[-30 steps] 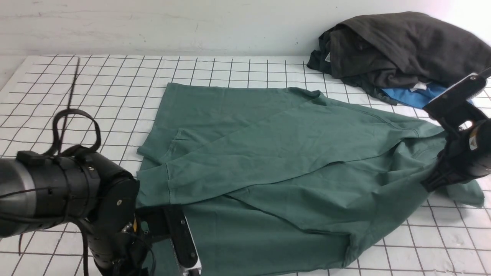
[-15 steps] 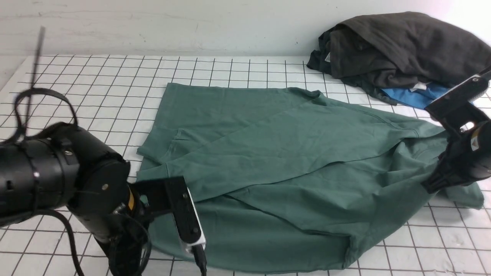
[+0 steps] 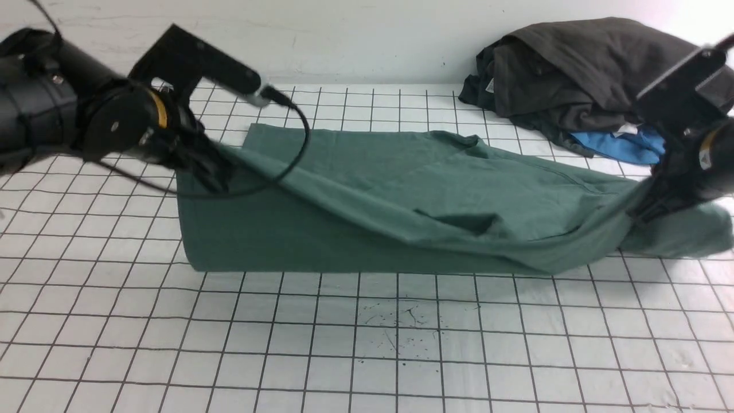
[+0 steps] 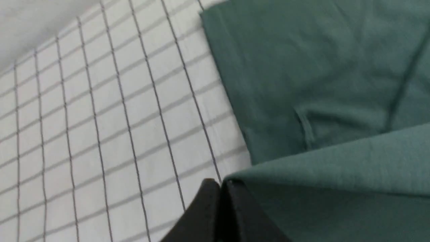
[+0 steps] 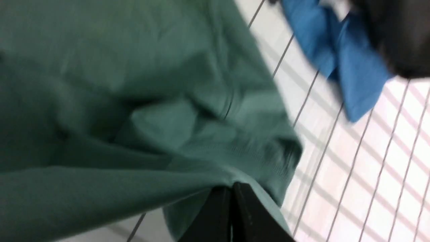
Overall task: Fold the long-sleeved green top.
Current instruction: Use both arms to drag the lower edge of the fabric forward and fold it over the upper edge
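Evidently mid-fold: the left gripper [image 3: 213,170] and right gripper [image 3: 641,207], both clamped on an edge of the green long-sleeved top [image 3: 401,189], hold it lifted; next, lay it evenly over the far half.

Lab test bench: grid-marked white tabletop [image 3: 401,344], bare white wall [image 3: 344,40].

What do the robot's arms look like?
Both are black. The left arm is a fat round tube with a yellow ring at the wrist, a flat plate on top and a thin black cable looping out. The right arm has a yellow mark too. The left pincer and right pincer each have two slim black fingers.
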You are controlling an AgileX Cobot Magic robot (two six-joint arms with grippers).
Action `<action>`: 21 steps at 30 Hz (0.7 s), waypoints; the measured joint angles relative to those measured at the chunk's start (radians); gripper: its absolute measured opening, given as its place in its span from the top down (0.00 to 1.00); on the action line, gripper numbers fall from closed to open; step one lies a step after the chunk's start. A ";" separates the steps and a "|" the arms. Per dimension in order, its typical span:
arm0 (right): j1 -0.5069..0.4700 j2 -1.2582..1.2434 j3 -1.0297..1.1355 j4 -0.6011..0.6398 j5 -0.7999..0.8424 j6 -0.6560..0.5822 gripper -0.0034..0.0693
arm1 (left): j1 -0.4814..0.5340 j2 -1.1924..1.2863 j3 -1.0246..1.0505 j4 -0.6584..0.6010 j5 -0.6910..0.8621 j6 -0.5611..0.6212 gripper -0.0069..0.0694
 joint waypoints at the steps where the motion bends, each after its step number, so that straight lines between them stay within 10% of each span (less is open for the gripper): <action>1: -0.005 0.036 -0.052 -0.001 -0.009 -0.002 0.97 | 0.013 0.053 -0.064 0.015 -0.010 -0.014 0.92; 15: -0.061 0.633 -0.682 0.026 0.046 0.008 0.96 | 0.087 0.775 -0.937 0.074 0.025 -0.190 0.90; 21: -0.067 0.689 -0.845 0.167 0.128 0.048 0.72 | 0.095 0.884 -1.107 0.072 0.087 -0.222 0.52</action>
